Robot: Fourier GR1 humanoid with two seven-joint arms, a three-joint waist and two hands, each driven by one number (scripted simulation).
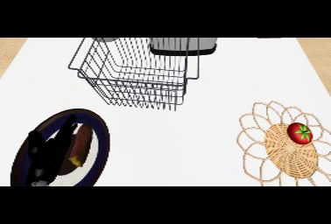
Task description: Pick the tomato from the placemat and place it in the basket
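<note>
**Tomato on the placemat, basket standing apart**

At the left, the robot's left hand [50,151] hung over a dark-rimmed plate [98,127], its black fingers straight and relaxed, grasping nothing. Beneath it on the plate lay a brown piece of food [82,139] with a yellow bit at its near end. Further back, toward the middle of the white counter [168,144], stood the wire basket [139,72], with a grey, dark-based container [183,45] just behind it. Over at the right, well apart from the basket, lay the woven placemat [284,151], and the red tomato [300,133] sat on it, green stem upward. The right hand did not show.
</note>
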